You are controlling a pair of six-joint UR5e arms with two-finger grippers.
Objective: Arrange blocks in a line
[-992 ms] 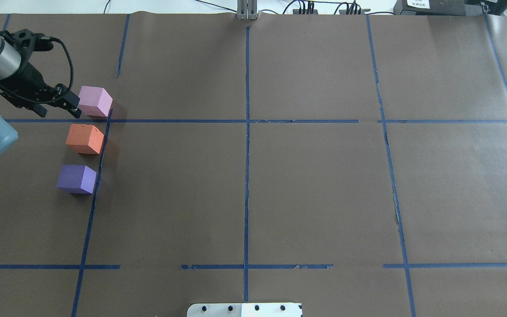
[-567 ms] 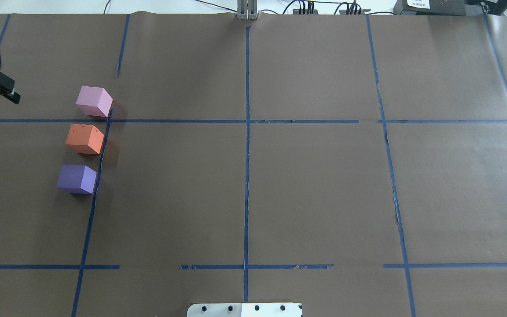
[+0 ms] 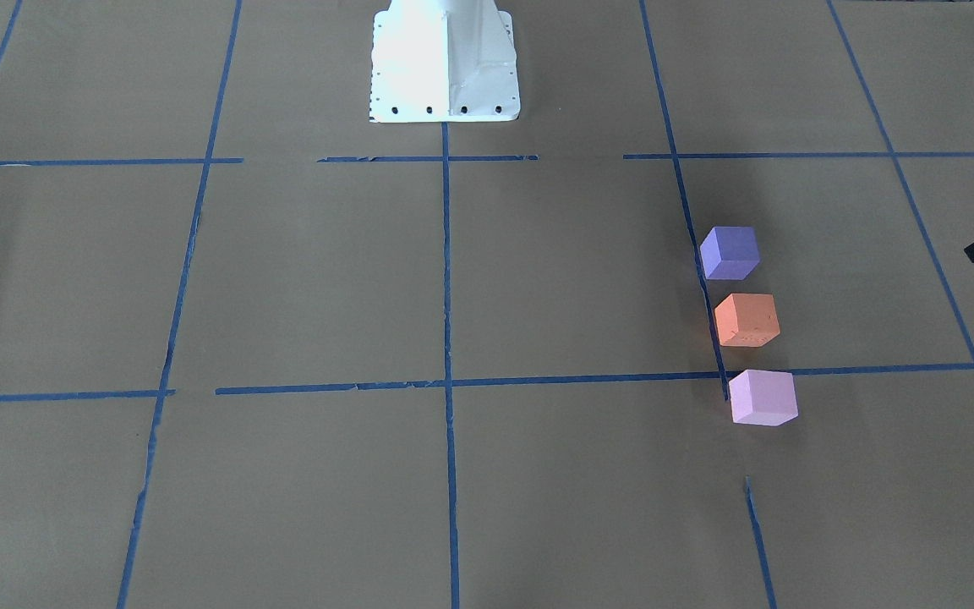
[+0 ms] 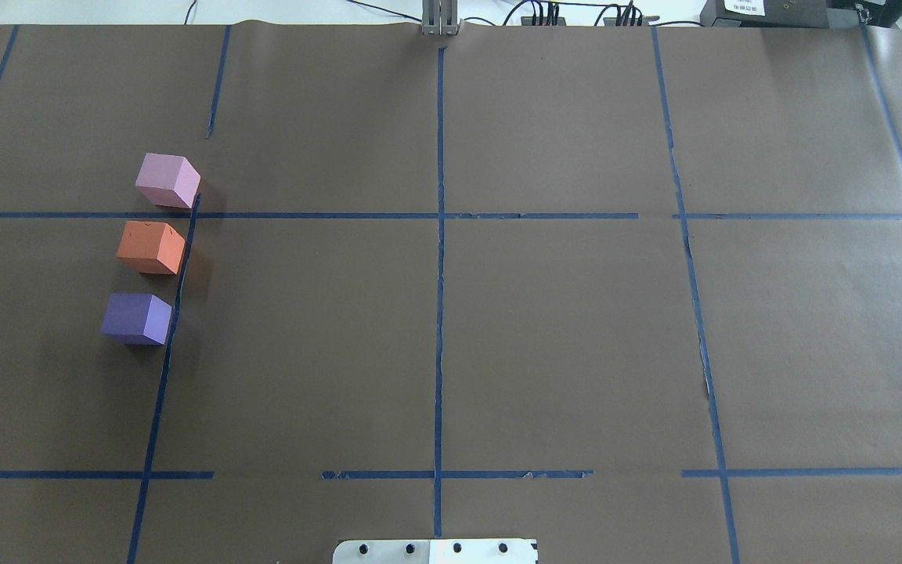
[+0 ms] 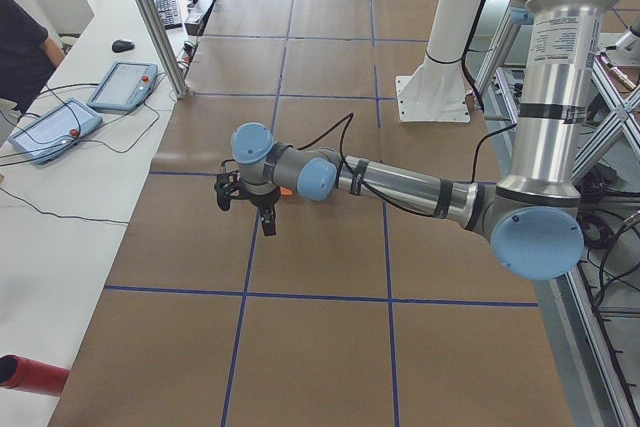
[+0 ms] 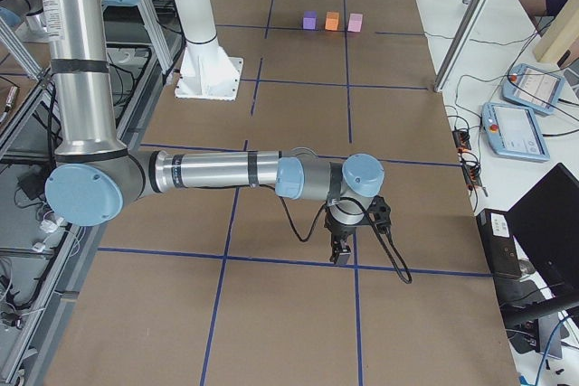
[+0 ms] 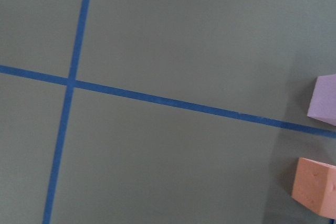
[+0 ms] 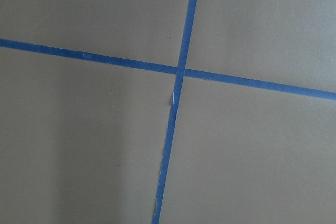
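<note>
- Brown paper [image 4: 561,329] covers the table, marked into squares by blue tape [image 4: 439,313].
- The three blocks stand on the table's left side in a straight row, just left of a tape line that runs near to far.
- The purple block [image 4: 136,318] is nearest the robot, the orange block [image 4: 150,247] is in the middle, and the pink block [image 4: 168,179] is farthest. Narrow gaps part them.
- The left arm [image 5: 400,185] bends at a low elbow and its forearm lies level over the table, reaching left.
- The left gripper [image 5: 245,215] points down over the paper, left of the row and apart from it. Its fingers are wide apart.
- The right arm [image 6: 217,172] stretches level toward the table's right end, well apart from the blocks.
- The right gripper [image 6: 342,258] points down near a tape crossing. I cannot tell whether its fingers are apart or together.
</note>
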